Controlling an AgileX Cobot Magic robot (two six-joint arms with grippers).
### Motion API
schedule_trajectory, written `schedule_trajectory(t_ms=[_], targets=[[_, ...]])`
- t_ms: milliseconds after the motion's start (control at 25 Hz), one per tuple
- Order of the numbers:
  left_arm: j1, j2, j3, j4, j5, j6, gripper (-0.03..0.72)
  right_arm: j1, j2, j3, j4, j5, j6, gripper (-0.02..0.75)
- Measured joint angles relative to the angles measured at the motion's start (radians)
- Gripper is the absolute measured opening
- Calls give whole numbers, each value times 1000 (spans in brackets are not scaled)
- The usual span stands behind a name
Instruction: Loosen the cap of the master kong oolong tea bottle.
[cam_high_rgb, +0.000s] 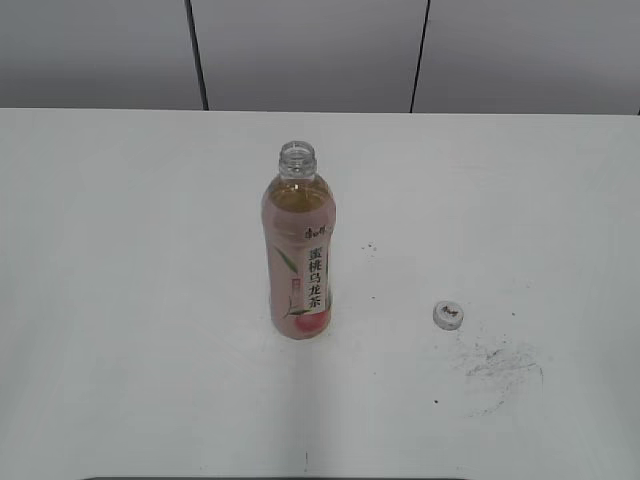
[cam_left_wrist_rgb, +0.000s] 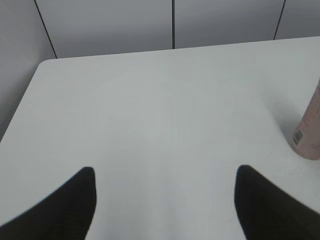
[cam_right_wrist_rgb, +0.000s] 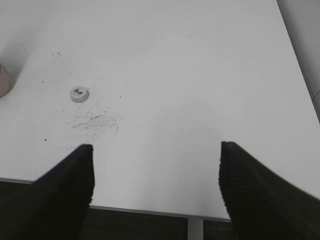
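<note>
The master kong oolong tea bottle (cam_high_rgb: 300, 250) stands upright mid-table with its neck open and no cap on it. Its lower side shows at the right edge of the left wrist view (cam_left_wrist_rgb: 310, 127) and a sliver at the left edge of the right wrist view (cam_right_wrist_rgb: 4, 80). The cap (cam_high_rgb: 447, 314) lies flat on the table to the bottle's right, and also shows in the right wrist view (cam_right_wrist_rgb: 79, 93). My left gripper (cam_left_wrist_rgb: 165, 200) is open and empty over bare table left of the bottle. My right gripper (cam_right_wrist_rgb: 156, 175) is open and empty near the table's front edge.
The white table (cam_high_rgb: 120, 300) has dark scuff marks (cam_high_rgb: 500, 365) just right of the cap, also in the right wrist view (cam_right_wrist_rgb: 97, 122). Its front edge shows in the right wrist view (cam_right_wrist_rgb: 150, 211). Grey wall panels stand behind the table.
</note>
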Motion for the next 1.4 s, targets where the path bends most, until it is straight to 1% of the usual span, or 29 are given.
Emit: schedule_trajectory(t_ms=[880,1120,1400], targets=[[0,-1,0,1,-1,0,510,0,0,0,0,0,0,585],[0,-1,0,-62,0,10,510,0,0,0,0,0,0,585],[0,-1,6,-56,1,14,510,0,0,0,0,0,0,585]])
